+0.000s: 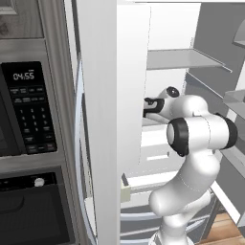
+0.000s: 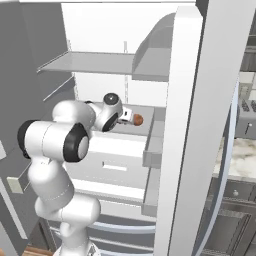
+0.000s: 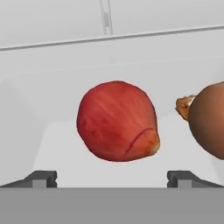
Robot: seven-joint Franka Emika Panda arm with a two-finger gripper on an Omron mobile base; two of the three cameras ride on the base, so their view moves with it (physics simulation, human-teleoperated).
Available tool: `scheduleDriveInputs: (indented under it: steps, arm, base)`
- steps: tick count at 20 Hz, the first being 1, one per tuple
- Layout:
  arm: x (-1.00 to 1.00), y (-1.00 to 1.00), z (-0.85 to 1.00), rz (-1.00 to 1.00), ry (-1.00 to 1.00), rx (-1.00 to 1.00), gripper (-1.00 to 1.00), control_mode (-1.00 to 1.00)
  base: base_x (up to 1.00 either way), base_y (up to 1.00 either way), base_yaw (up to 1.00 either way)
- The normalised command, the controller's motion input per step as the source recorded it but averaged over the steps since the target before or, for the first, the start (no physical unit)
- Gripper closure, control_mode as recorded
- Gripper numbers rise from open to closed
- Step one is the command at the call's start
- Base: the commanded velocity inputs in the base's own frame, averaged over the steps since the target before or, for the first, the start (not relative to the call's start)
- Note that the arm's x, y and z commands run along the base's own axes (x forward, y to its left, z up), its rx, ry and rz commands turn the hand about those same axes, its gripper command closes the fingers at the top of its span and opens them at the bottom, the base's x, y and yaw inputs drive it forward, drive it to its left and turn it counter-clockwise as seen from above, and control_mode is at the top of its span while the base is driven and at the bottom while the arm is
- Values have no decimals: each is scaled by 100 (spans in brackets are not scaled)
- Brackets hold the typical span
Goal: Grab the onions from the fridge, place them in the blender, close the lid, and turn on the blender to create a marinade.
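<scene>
The brown onion [image 3: 209, 120], round with a papery tip, is cut off by the right edge of the hand view, so only its left half is seen. In the right base view a small brown blob [image 2: 137, 119] is made out just past the arm's hand, too small for detail. In the left base view the arm's hand is largely hidden behind the open white fridge door [image 1: 103, 119], and the onions are hidden there.

The red onion [image 3: 117, 121], a rounded reddish-purple bulb with fine streaks and a pale root end, is seen centred in the hand view. It lies on the white floor of a shelf inside the tall white double-door fridge [image 2: 187, 125], near the brown onion but apart from it. The back wall and a ridge line are seen behind both.

The pincer [image 3: 111, 178] is spread wide and released, nothing being held. Its two dark fingertips [image 3: 41, 178] are seen at the bottom of the hand view, one on either side below the red onion; contact with the bulb is not seen.

A grey shelf [image 2: 92, 62] is seen above the arm. A black microwave [image 1: 26, 107] with a lit keypad is seen left of the fridge, and a marbled counter [image 2: 232, 160] is partly blocked by the right door.
</scene>
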Motion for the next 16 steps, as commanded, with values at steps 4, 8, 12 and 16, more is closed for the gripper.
scheduleDriveInputs:
  steps: [4, 8, 12, 16]
  arm:
    - [28, 0, -3, 0, 2, 0, -100, -100]
    - [24, 0, -7, 0, 1, 0, -100, -100]
    - [22, 0, -9, 0, 1, 0, -100, -100]
    - [22, 0, -13, 0, 1, 0, -100, -100]
  base:
    - [0, 0, 0]
    - [0, 0, 0]
    - [0, 0, 0]
    - [0, 0, 0]
